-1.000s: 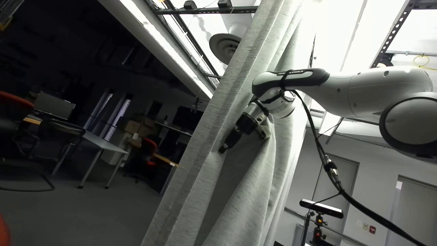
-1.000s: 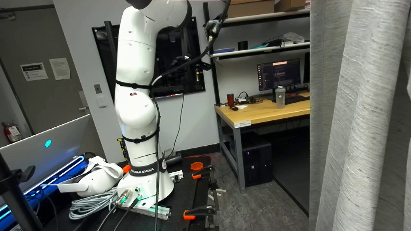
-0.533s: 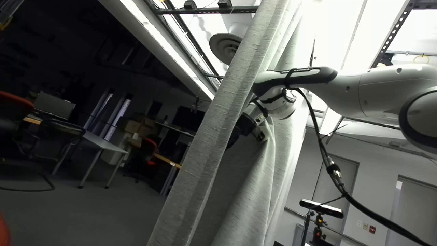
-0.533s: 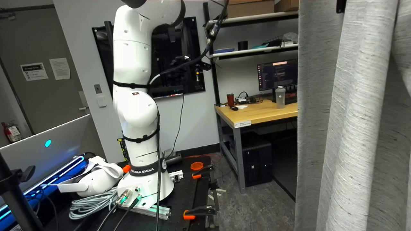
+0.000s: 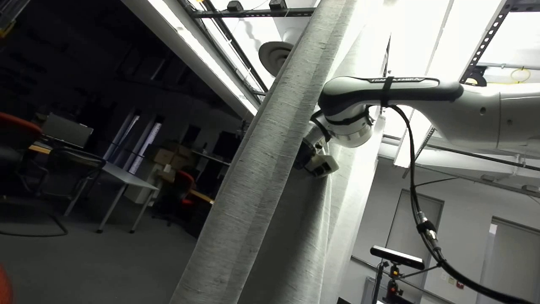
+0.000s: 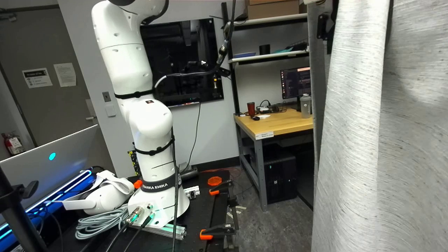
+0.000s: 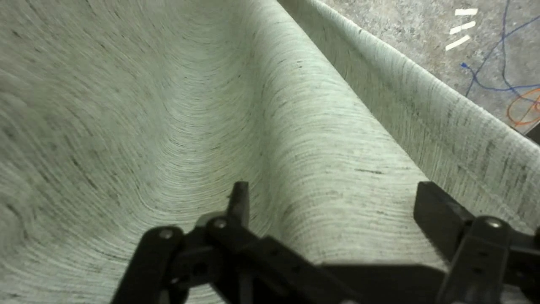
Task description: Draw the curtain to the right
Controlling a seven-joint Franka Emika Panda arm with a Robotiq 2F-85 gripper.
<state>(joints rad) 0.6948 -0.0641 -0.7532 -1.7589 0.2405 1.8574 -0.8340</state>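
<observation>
The curtain [image 7: 337, 139] is a large pale grey-white drape with long folds. It fills most of the wrist view and hangs in both exterior views [image 5: 270, 169], [image 6: 353, 140]. My gripper [image 7: 333, 185] is open. A rounded fold of the curtain runs between its spread fingers [image 7: 438, 215], and they are not shut on it. In an exterior view the gripper body [image 5: 310, 158] is against the curtain, and a fold hides the fingers. In an exterior view a dark gripper part [image 6: 322, 26] shows at the curtain's upper edge.
A wooden desk [image 6: 280, 122] with a monitor [image 6: 295, 82] stands behind the curtain. The arm base [image 6: 157, 203] sits on a black table with clamps [image 6: 218, 231]. A black cable [image 5: 415, 181] hangs from the arm. A camera on a stand [image 5: 396, 257] is at lower right.
The arm leans further left in an exterior view. The curtain's edge has shifted over the desk, and a fold now covers the fingers.
</observation>
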